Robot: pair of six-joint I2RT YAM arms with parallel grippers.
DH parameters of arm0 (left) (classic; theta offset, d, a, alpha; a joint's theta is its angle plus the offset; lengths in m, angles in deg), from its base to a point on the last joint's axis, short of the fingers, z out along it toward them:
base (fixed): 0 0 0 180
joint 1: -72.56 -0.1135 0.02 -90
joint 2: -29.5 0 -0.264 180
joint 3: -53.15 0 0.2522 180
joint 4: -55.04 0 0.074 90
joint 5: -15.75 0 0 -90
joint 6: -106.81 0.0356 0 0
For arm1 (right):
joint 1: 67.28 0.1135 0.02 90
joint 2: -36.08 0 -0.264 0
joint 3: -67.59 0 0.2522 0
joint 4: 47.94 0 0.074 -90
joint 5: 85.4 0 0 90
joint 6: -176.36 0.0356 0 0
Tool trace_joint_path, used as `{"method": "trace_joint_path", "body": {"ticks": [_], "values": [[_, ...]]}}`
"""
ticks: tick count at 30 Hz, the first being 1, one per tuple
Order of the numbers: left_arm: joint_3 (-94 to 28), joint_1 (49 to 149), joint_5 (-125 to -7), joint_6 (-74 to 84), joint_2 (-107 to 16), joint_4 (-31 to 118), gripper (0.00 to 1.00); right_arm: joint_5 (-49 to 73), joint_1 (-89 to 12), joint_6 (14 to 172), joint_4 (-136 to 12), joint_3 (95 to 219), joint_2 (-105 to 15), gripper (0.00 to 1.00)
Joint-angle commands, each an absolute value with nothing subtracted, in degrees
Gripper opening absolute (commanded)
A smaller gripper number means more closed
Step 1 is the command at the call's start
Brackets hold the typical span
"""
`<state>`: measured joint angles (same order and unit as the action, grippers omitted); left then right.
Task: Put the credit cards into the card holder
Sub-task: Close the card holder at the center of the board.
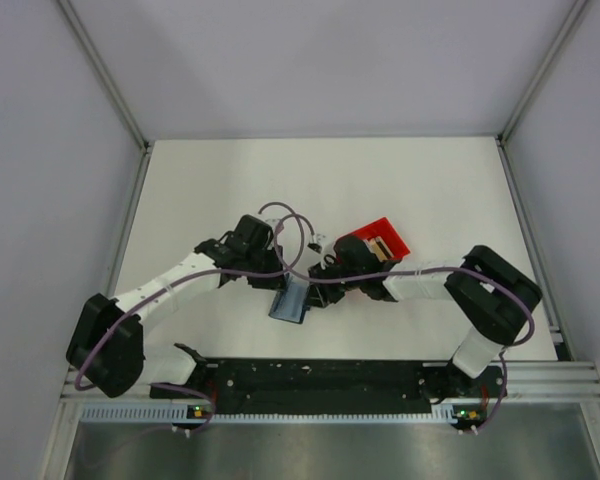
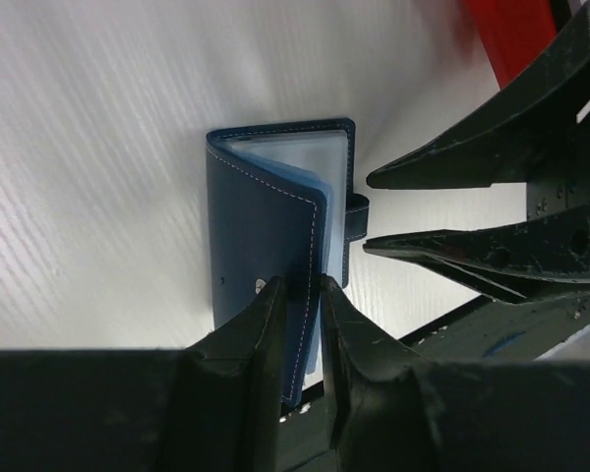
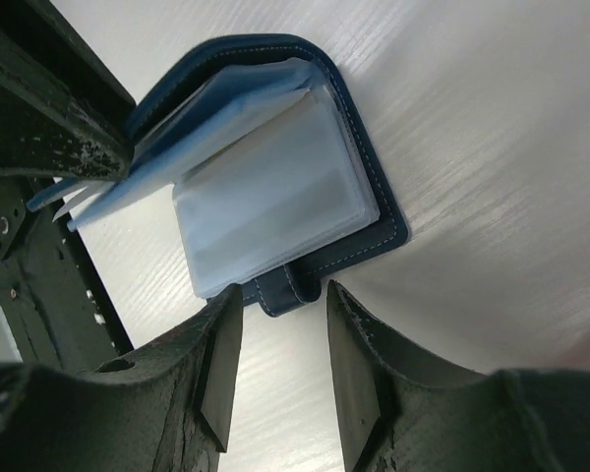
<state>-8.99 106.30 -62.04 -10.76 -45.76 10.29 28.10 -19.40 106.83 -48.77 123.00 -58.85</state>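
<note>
Soft, even light from overhead in the top view: the white table [image 1: 230, 180] glows bright and shadows are barely there, just a faint smudge under the arms. Left wrist view, the tabletop is close to blowing out at upper left, and the red bin [image 2: 511, 39] is smeared out of focus in the corner. Right wrist view gives crisp stitching on the card holder [image 3: 374, 177], a milky sheen across its clear pockets [image 3: 275, 197] and a soft grey shadow at lower right.
</note>
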Motion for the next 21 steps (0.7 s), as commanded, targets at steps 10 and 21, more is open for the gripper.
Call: {"method": "trace_joint_path", "body": {"ticks": [10, 21], "values": [[-1.7, 106.6, -51.8, -15.1, -42.1, 21.1, 0.42, 28.4, -19.2, 105.2, -41.7, 120.6, -58.0, 0.39], [-4.2, 106.8, -60.2, -14.1, -38.4, 15.7, 0.47, 27.5, -19.3, 93.3, -13.7, 103.0, -50.9, 0.40]]}}
